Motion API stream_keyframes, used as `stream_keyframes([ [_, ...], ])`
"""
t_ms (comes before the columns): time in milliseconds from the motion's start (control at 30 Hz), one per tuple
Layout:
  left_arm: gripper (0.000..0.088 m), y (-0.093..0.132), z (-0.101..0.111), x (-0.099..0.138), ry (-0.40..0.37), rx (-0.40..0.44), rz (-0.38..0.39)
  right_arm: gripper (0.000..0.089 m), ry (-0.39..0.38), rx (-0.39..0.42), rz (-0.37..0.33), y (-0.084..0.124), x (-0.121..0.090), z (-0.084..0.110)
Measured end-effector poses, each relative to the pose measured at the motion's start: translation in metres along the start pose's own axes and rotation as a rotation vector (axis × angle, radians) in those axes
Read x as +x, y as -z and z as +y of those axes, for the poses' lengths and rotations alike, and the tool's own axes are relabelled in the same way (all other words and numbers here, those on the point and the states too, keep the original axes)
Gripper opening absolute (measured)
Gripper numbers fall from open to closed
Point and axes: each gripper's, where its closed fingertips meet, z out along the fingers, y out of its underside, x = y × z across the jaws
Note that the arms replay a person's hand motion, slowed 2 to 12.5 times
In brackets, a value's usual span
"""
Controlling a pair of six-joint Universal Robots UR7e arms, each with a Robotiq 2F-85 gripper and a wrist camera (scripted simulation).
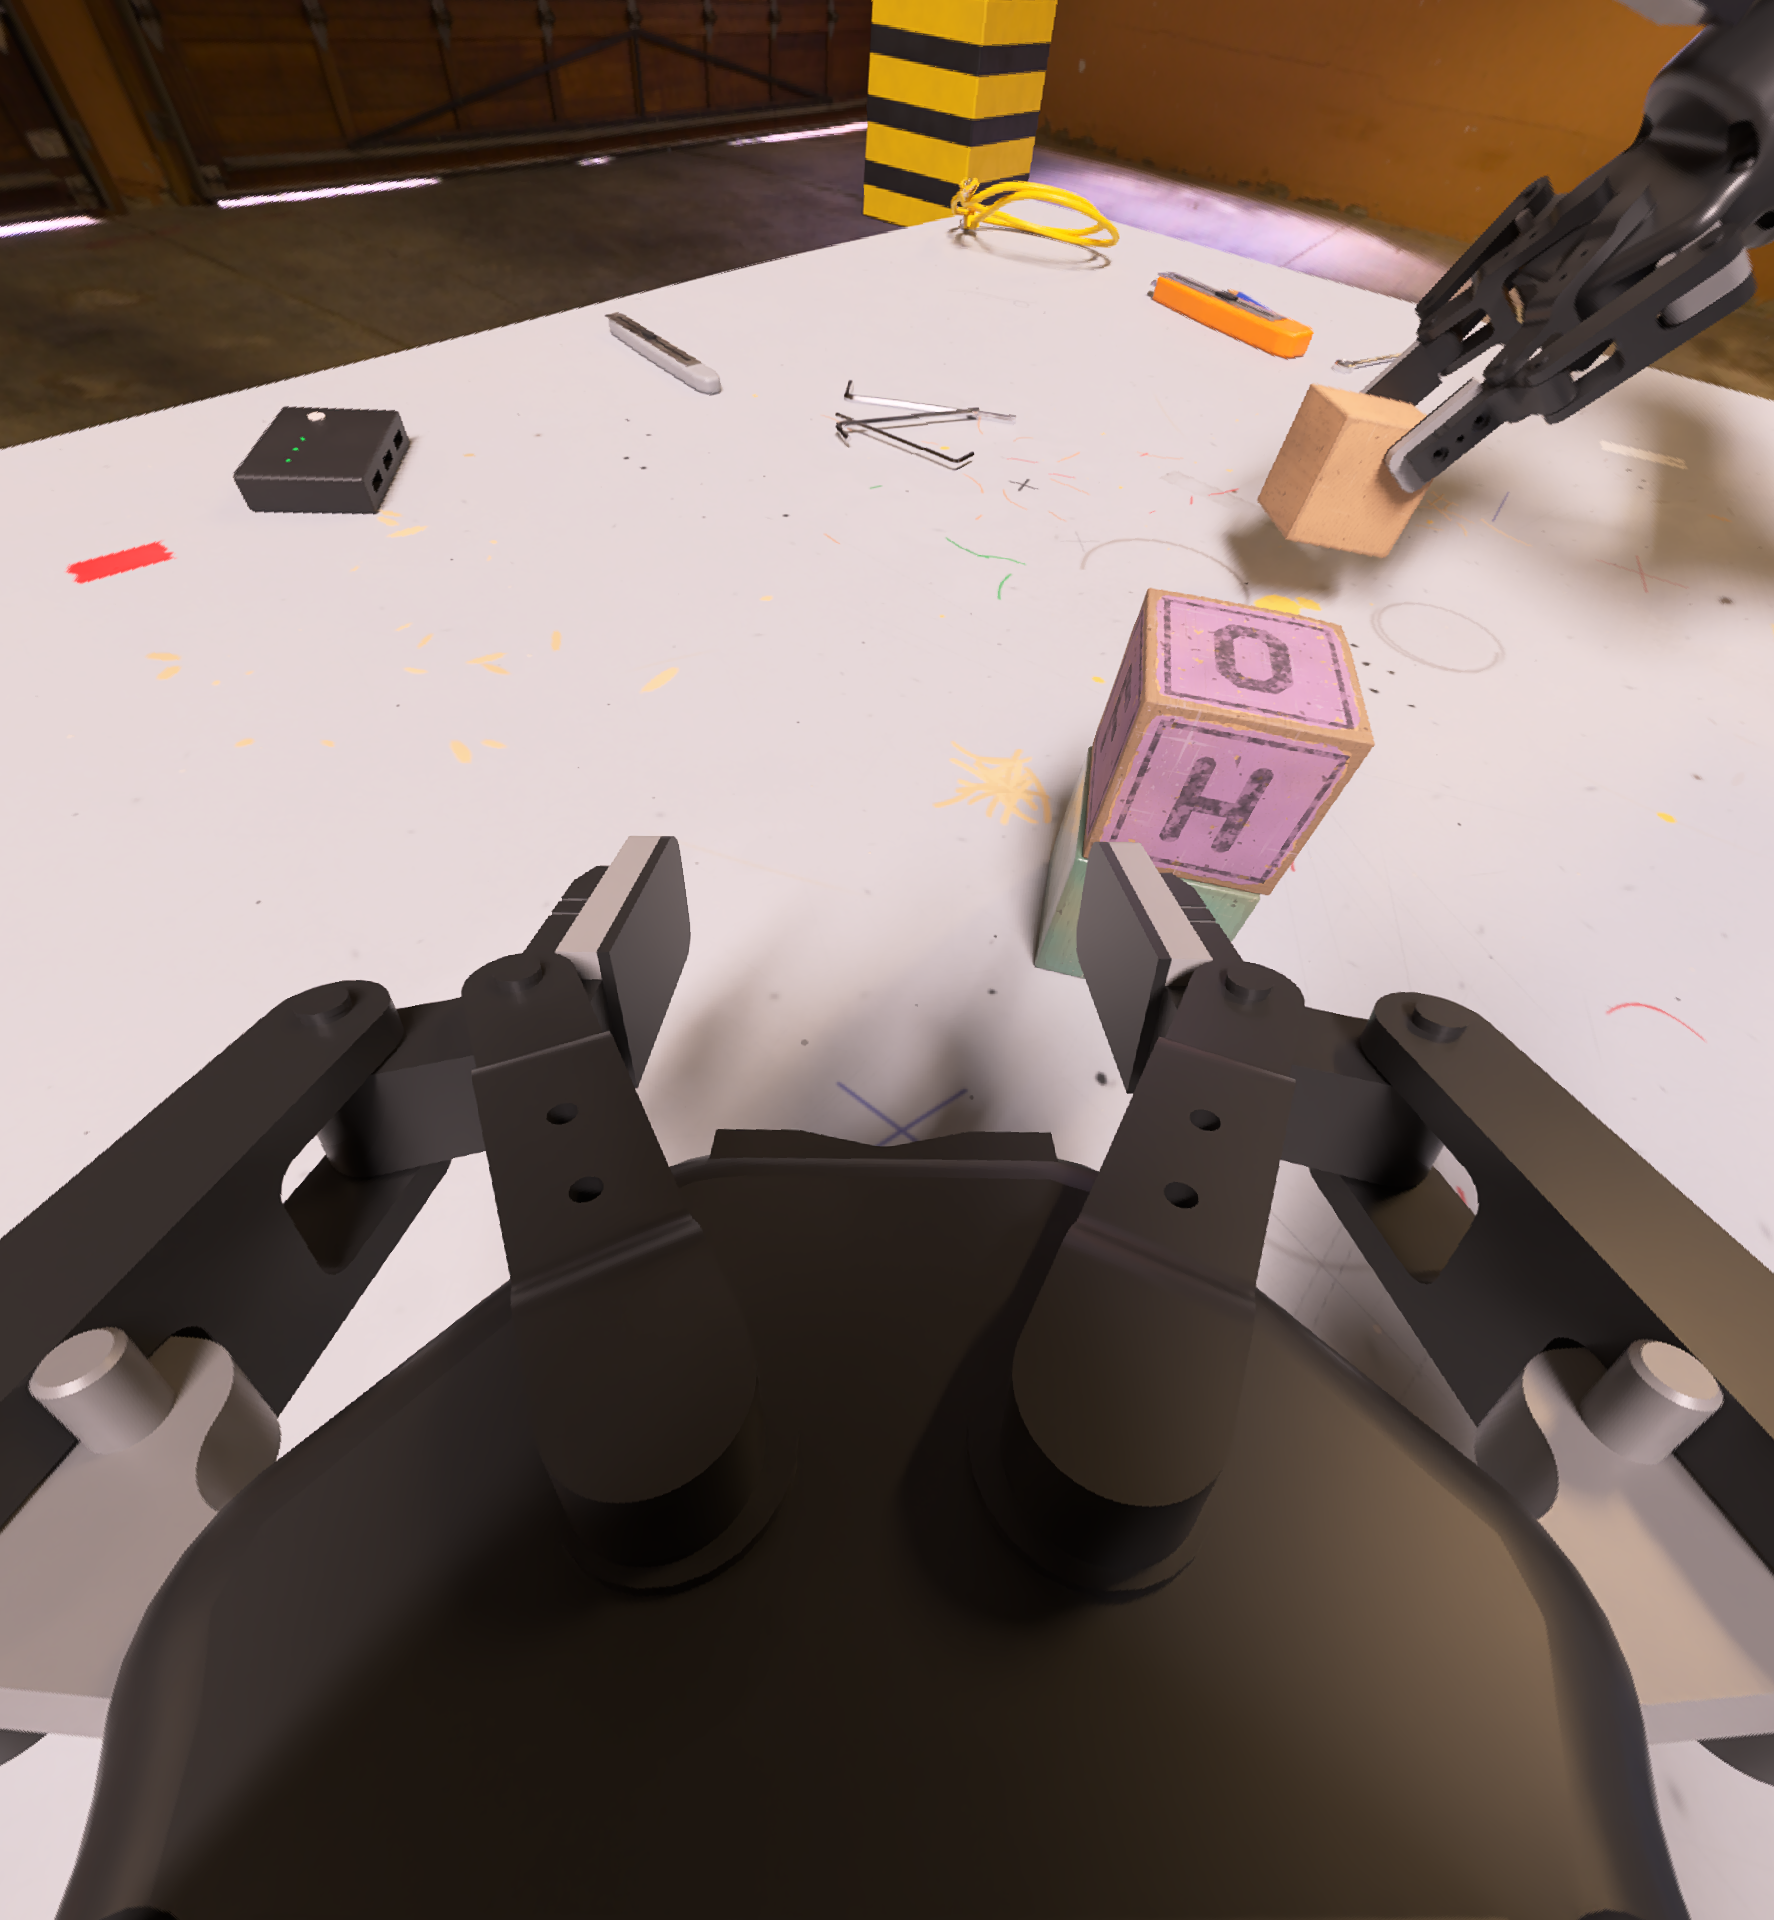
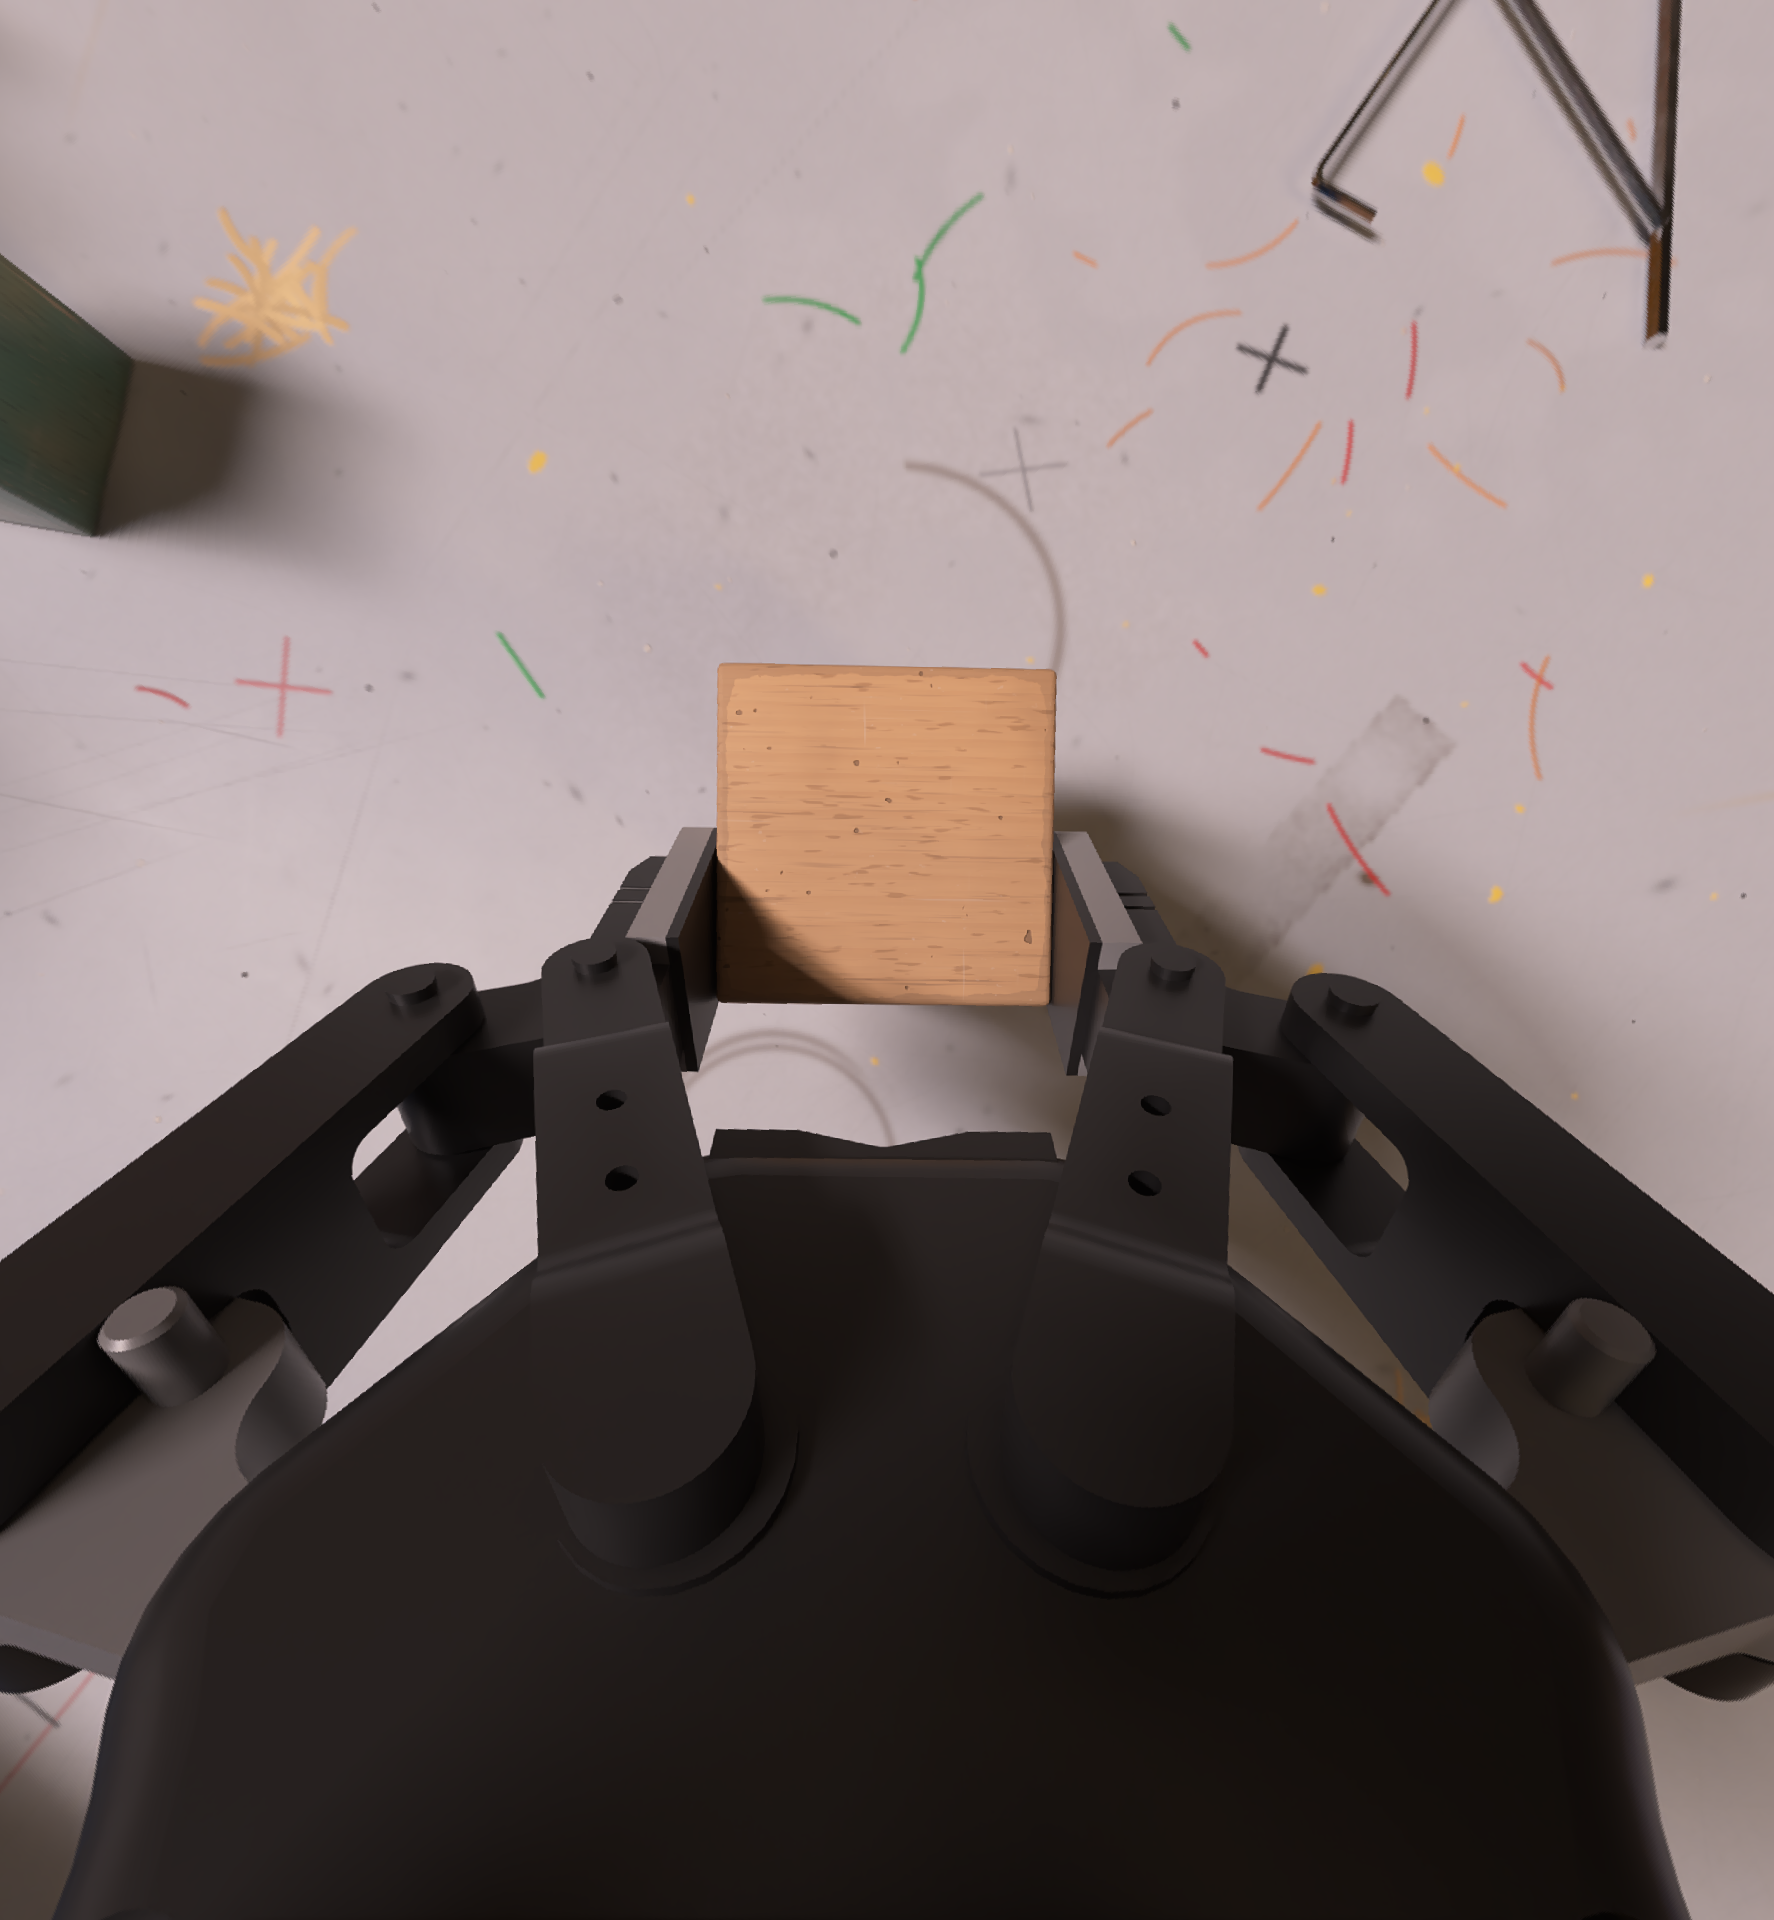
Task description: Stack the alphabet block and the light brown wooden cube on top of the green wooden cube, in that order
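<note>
A pink alphabet block [image 1: 1231, 740] sits on top of the green wooden cube [image 1: 1065, 920]. My left gripper [image 1: 883, 914] is open and empty, just left of and in front of that stack. Its right finger hides part of the green cube. My right gripper [image 2: 883, 914] is shut on the light brown wooden cube [image 2: 885, 836] and holds it above the table. In the left wrist view this cube [image 1: 1330, 473] hangs behind and right of the stack, in the right gripper [image 1: 1408, 457]. The green cube [image 2: 15, 405] shows at the left edge of the right wrist view.
On the white table [image 1: 654, 623] lie a black box [image 1: 322, 460], a grey bar [image 1: 665, 353], hex keys [image 1: 914, 426], an orange tool [image 1: 1231, 312] and a yellow cable [image 1: 1039, 213]. A yellow-and-black pillar [image 1: 956, 94] stands behind. Hex keys [image 2: 1548, 135] show in the right wrist view.
</note>
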Motion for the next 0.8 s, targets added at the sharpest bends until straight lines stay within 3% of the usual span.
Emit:
stream_keyframes([
  [333,0.0664,0.0,0.003,-0.003,0.016,-0.012,-0.003,0.0514,0.035,0.087,-0.02,0.023,-0.027,-0.032],
  [800,0.0657,0.0,0.01,-0.01,0.009,-0.037,-0.034,0.0514,0.046,0.216,-0.061,0.046,-0.089,-0.083],
])
